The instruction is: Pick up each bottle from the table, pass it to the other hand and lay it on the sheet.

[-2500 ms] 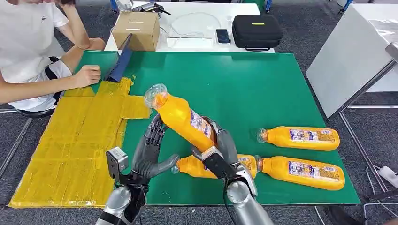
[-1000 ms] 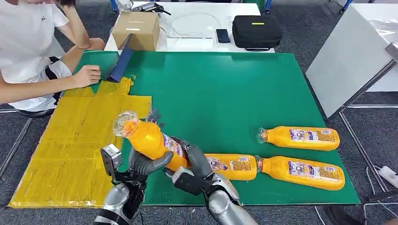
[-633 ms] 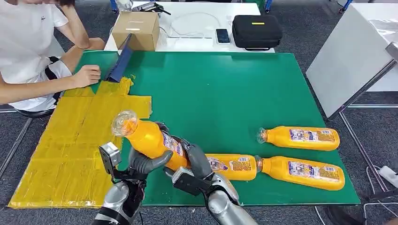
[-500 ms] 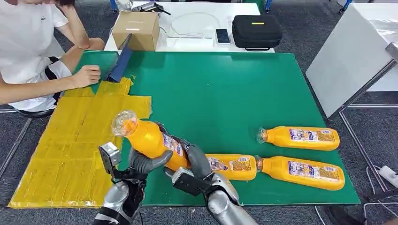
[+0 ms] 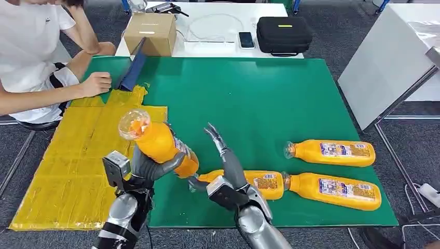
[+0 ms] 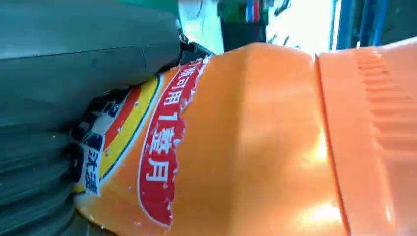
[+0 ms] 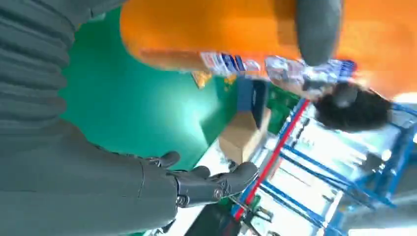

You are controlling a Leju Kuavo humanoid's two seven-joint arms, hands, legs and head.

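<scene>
Orange plastic, glossy and smooth — the bottle (image 5: pixel 155 142) is sitting in the left hand (image 5: pixel 142 168), tilted, its clear cap end pointing up and away toward the sheet (image 5: pixel 78 155) and its base low over the green table (image 5: pixel 270 98) near the sheet's edge. The left hand is wrapping the body around the label band, thumb across the front; the left wrist view is showing the label (image 6: pixel 157 152) pressed right against the palm. Judging by the fill (orange right up to the neck), the bottle is probably fairly heavy for its size, stiff-walled, and likely slippery on the bare plastic — the paper label should be the better place to grip, near the middle so the weight is balancing.

The right hand (image 5: pixel 225 161) is standing just beside the bottle's base with fingers spread and straight, holding nothing; the right wrist view is showing clear space between it and the bottle.

Three more bottles are lying on their sides on the table: one (image 5: pixel 249 182) just behind the right hand, one (image 5: pixel 332 191) end to end with it, and one (image 5: pixel 332 152) beyond those. A person (image 5: pixel 36 57) is sitting at the far corner, a hand resting by a dark tool (image 5: pixel 132 70).
</scene>
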